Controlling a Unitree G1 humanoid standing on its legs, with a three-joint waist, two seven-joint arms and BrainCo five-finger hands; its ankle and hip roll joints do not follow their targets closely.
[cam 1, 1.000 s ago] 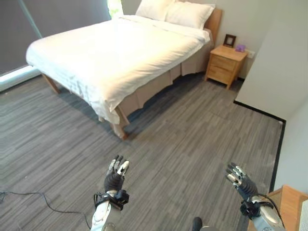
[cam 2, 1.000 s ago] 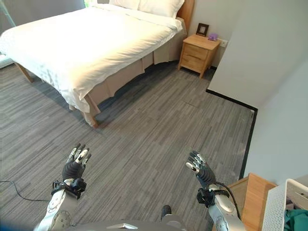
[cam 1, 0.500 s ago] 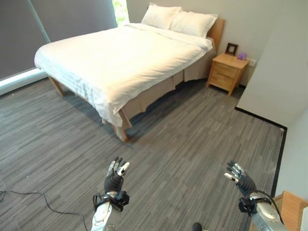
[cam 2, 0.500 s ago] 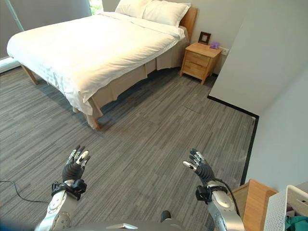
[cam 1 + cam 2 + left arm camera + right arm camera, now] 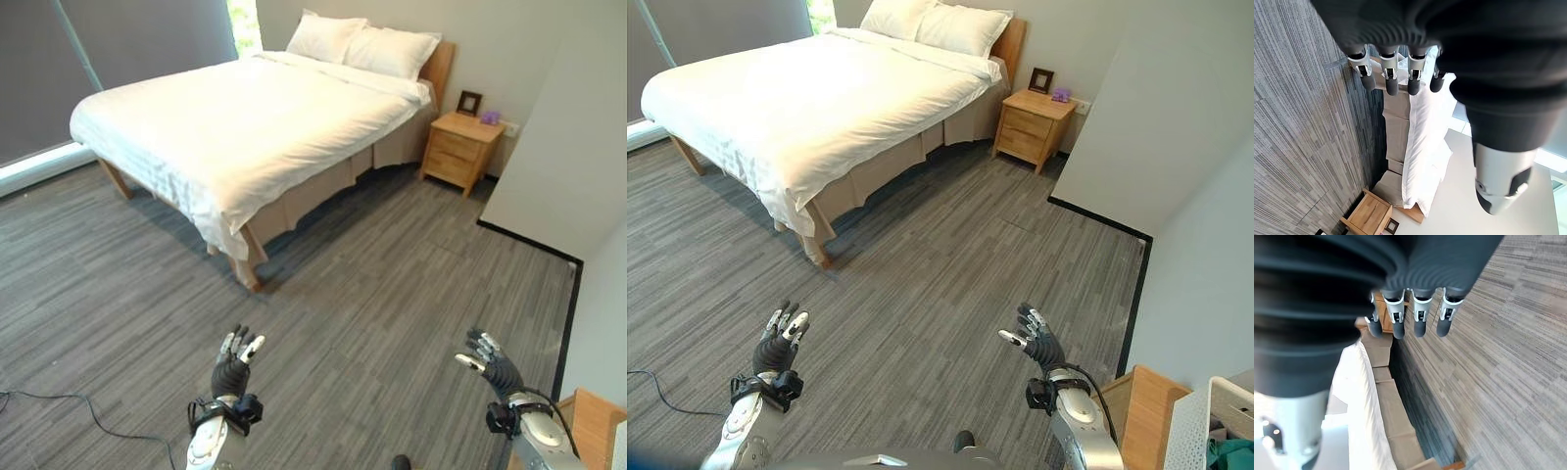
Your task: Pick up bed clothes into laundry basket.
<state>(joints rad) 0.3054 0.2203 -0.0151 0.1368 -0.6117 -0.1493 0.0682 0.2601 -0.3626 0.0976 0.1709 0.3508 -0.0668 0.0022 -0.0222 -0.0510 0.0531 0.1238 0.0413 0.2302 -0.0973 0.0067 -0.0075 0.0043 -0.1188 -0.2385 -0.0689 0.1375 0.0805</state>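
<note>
I see a white laundry basket [image 5: 1215, 416] cut off at the picture's edge, beside a wooden surface [image 5: 1146, 406] and well away from the bed [image 5: 245, 117]; something teal lies in it, too little showing to name. Grey striped floor [image 5: 392, 284] runs from the bed's foot towards me. White bed clothes [image 5: 225, 122] cover the bed, with pillows [image 5: 367, 44] and a nightstand [image 5: 460, 137] at its head. My left hand [image 5: 235, 364] and right hand [image 5: 490, 364] hover empty, fingers spread, well short of the bed.
</note>
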